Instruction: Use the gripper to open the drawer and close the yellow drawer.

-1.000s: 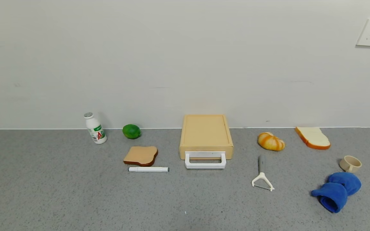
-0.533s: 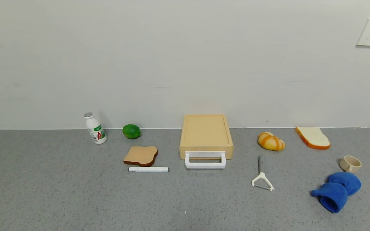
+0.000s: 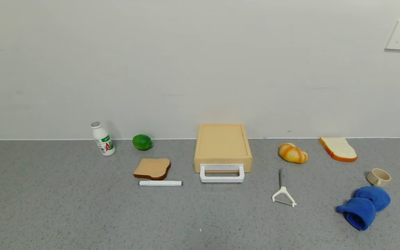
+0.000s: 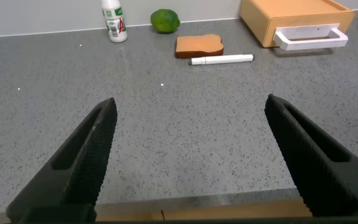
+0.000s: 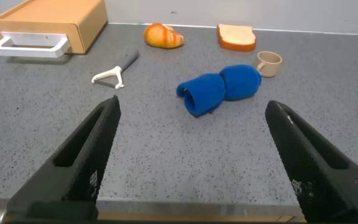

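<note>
my left pincer [image 4: 188, 158] is spread wide and sits well above the grey desk [image 3: 82, 215], holding nothing. my right pincer [image 5: 191, 158] is wide too, also with nothing in it. the yellow drawer [image 3: 223, 147] is far ahead of both, between them, pushed shut, its white handle [image 3: 222, 173] facing me. a blue cloth [image 5: 219, 89] lies just ahead of my right pincer.

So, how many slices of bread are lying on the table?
2. A brown toast slice lies left of the yellow drawer, just behind the white marker. A white bread slice lies far right by the wall, beyond the croissant. None seems hidden.
</note>
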`<state>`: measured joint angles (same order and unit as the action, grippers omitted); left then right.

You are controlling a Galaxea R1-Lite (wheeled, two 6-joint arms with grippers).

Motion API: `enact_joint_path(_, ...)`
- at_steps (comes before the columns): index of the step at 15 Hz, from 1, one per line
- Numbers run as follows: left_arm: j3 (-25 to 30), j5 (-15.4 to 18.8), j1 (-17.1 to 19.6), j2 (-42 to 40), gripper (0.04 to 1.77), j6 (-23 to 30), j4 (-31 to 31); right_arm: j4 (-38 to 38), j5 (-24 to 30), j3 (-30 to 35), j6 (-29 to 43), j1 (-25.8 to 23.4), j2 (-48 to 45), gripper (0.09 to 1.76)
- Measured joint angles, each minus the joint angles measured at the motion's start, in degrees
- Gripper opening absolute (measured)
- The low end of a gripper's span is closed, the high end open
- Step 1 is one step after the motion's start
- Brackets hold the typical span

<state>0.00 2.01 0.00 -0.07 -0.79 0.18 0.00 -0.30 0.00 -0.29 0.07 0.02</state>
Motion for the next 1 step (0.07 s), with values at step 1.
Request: enact_joint_path(1, 0.0, 0.0, 0.0, 0.0, 1.72, 0.0, 0.0, 0.0, 0.0, 0.0, 0.0, 0.0, 0.0, 1.71)
